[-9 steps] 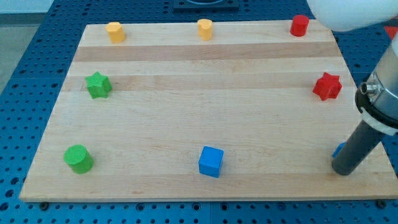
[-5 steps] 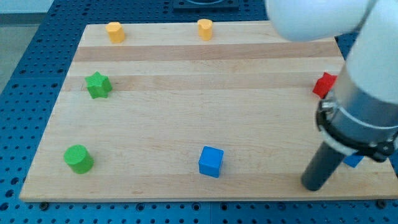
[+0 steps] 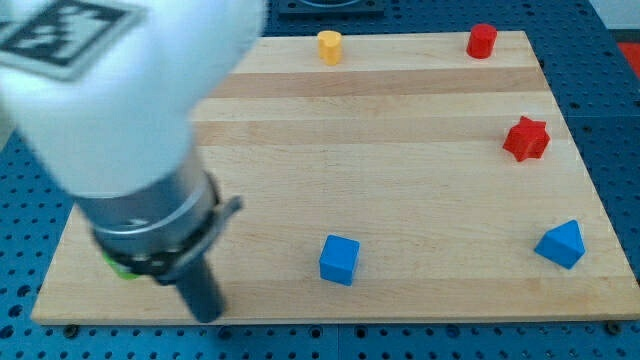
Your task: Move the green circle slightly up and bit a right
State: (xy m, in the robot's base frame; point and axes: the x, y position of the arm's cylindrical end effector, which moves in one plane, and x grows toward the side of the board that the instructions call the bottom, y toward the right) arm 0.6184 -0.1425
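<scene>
The green circle (image 3: 119, 268) is almost wholly hidden behind my arm; only a green sliver shows at the board's lower left. My tip (image 3: 207, 315) rests near the board's bottom edge, a little right of and below that sliver. I cannot tell whether it touches the block. The arm's white and grey body covers the view's upper left.
A blue cube (image 3: 339, 259) sits right of my tip. A blue block (image 3: 560, 244) is at lower right, a red star (image 3: 526, 138) at right, a red cylinder (image 3: 482, 40) and a yellow block (image 3: 329, 46) along the top. The green star and second yellow block are hidden.
My arm has swept from the board's lower right across to the lower left. It now hides the green circle, green star and one yellow block. The blue block at lower right is uncovered.
</scene>
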